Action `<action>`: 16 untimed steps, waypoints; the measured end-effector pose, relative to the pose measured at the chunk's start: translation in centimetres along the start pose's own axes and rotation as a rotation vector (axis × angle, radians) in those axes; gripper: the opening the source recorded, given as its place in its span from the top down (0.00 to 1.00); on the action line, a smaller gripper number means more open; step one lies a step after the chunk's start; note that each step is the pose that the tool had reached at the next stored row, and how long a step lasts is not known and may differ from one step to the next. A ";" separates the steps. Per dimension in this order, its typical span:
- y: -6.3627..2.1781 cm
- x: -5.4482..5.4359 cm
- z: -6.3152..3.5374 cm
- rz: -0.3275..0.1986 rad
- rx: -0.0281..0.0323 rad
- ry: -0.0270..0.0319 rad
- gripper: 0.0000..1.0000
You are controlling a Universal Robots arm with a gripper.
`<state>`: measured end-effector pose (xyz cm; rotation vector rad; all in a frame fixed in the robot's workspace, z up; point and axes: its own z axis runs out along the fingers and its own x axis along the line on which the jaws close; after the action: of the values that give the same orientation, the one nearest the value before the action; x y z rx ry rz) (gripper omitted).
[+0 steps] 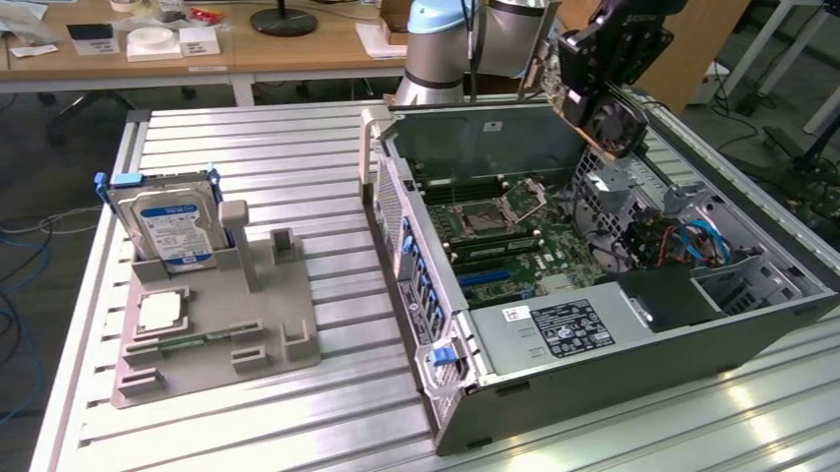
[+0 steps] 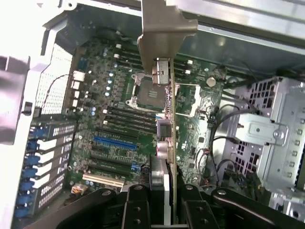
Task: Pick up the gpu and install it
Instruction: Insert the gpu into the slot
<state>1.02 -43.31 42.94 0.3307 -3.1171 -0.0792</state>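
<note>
Slatted metal table (image 1: 263, 138) filled the exterior view, with wooden desks behind it. Toward that view's left stood a grey fixture (image 1: 216, 349) carrying an upright hard drive (image 1: 171, 228) and, nearer the camera, a square chip (image 1: 159, 313) lying flat. To the right of it lay an open case (image 1: 591, 383) on its side, its motherboard (image 1: 512, 246) exposed.

Above the far right part of the case hung the gripper (image 1: 607, 59), its claw pinching the gpu (image 1: 604, 113). The card was in the air, tilted, clear of the board and touching nothing else. In the wrist view it ran edge-on away from the fingers (image 2: 138, 205), its bracket (image 2: 161, 33) at the far end, over the region of the CPU socket (image 2: 143, 90). The blue slot (image 2: 114, 141) lay off to one side of the card's line. Furthest to the exterior view's right were loose cables (image 1: 683, 241) and a drive cage (image 2: 271, 138).

The card did not appear lined up with any slot. Lowered on this line, its edge would likely strike the socket or small board parts. The tilt could jam the connector at an angle, and the bracket might catch the case's rear wall. The pinch covered only the middle of a thin card, so a knock could twist it in the claw. The cables looked near enough to snag.
</note>
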 end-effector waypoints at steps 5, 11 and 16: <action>0.00 0.0 0.00 -0.087 0.0001 0.0044 0.72; 0.00 0.0 0.03 -0.194 0.0002 0.0098 0.72; 0.00 0.0 0.06 -0.282 0.0003 0.0137 0.72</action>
<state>1.02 -43.31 42.88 0.7649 -3.0333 -0.0768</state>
